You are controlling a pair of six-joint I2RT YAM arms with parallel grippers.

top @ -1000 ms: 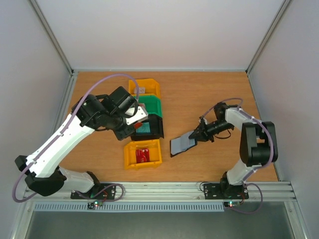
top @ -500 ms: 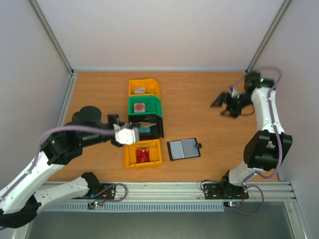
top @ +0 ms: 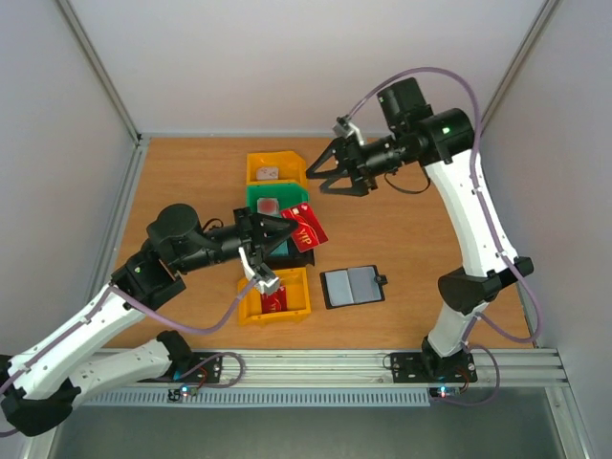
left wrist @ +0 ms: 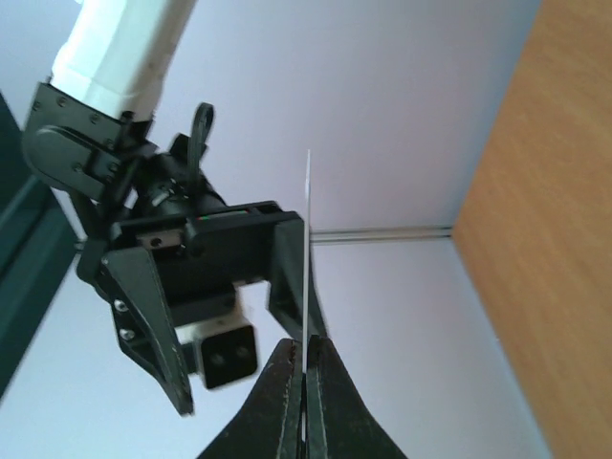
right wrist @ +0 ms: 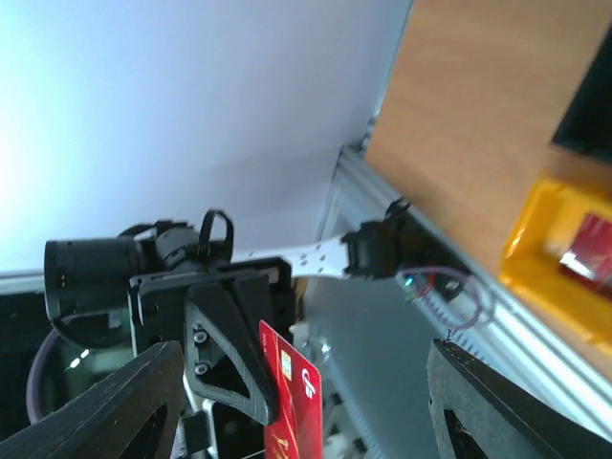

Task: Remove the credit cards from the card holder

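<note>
As it hovers mid-air, left pincer (top: 284, 229) clamps red card (top: 306, 228), right pincer (top: 320, 180) gaping wide opposite.

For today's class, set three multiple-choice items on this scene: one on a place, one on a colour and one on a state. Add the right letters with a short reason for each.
1. Where does the card holder lie?
A. In the green bin
B. Flat on the table, beside the near yellow bin
C. In the black bin

2. What colour is the card in the left pincer?
A. Red
B. Teal
C. White

3. What state is the right pincer in?
A. Shut on a card
B. Shut on the card holder
C. Open, holding nothing

Key
1 B: the top view shows it spread open on bare wood next to that bin.
2 A: the top and right wrist views both show the held card red.
3 C: the top view shows it spread wide in the air with nothing in it.
</note>
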